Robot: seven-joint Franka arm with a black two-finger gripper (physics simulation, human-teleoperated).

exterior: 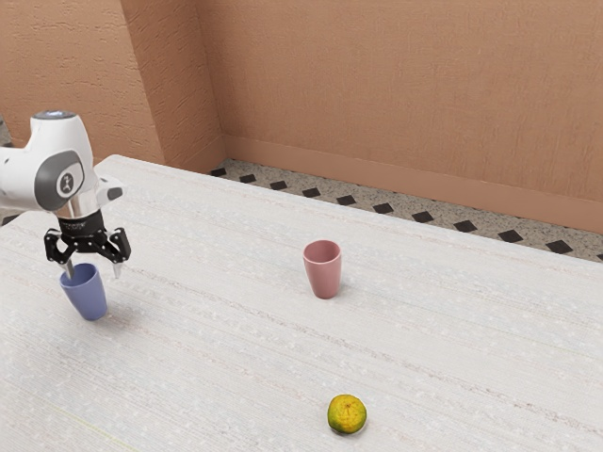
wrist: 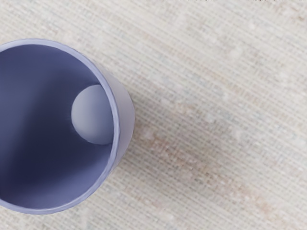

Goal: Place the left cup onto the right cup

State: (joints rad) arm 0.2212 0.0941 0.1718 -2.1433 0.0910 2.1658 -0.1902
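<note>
Directly above the blue cup (exterior: 85,292), near the table's (exterior: 283,367) edge at the exterior view's left, the gripper (exterior: 92,272) hangs with its fingers spread. Whether one fingertip dips inside the rim is unclear. The pink cup (exterior: 322,268) stands upright, well apart; the wrist view cuts off part of the blue cup (wrist: 53,143).

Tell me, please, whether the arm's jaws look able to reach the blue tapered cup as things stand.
Probably yes: the jaws stand open just over the upright blue tapered cup; the pink tapered cup and round orange fruit sit far off.
</note>
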